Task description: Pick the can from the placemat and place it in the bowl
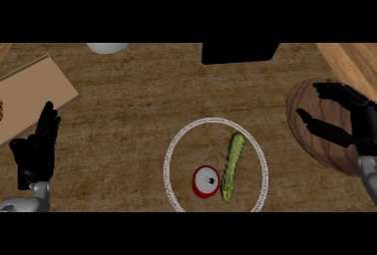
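Observation:
A red can [207, 182] with a pale top lies on the oval placemat [193, 149], which has a white rim and sits at the counter's lower middle. A long green cucumber [233, 166] lies just right of the can on the same mat. The brown wooden bowl [327, 155] sits at the right edge. My right hand [364, 124] hovers over the bowl, open, with fingers and thumb spread and nothing in it. Well left of the mat, my left hand [37, 149] rests open with its fingers pointing up.
A tan board [29, 97] lies at the far left. A black object [239, 52] and a white rounded object [107, 47] stand along the back edge. A lighter wooden strip [353, 57] runs across the top right corner.

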